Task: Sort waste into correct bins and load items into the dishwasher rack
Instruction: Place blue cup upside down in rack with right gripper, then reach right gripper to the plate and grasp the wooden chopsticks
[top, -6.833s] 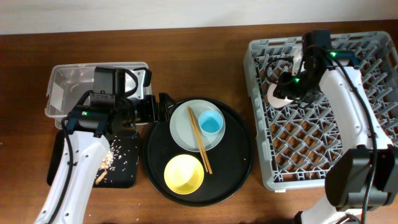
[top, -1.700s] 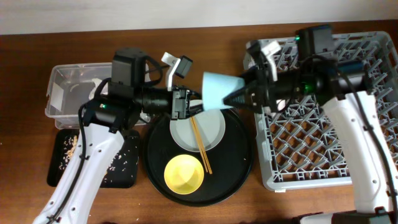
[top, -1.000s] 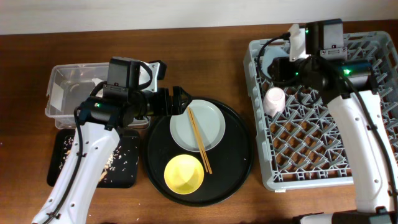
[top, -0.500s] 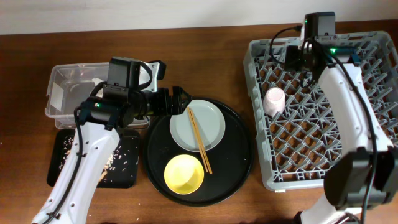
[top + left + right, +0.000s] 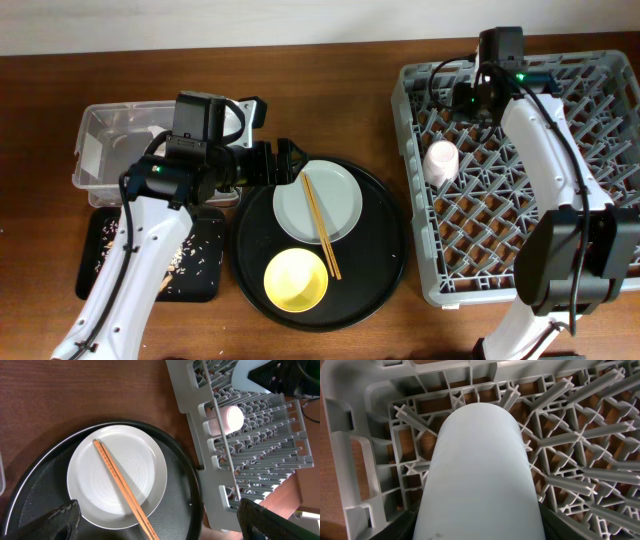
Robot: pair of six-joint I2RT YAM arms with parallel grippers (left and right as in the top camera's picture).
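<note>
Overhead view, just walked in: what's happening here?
The right gripper holds the light-blue cup in its fingers, low over the far left corner of the dishwasher rack, apparently about to set it down. The pink cup already sits in the rack. The left gripper hovers open and empty at the rim of the round black tray, which holds the plate with the chopsticks across it and the yellow bowl.

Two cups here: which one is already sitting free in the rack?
The pink cup, alone among the rack's pegs. The light-blue cup is held by the right gripper over the rack's corner.
</note>
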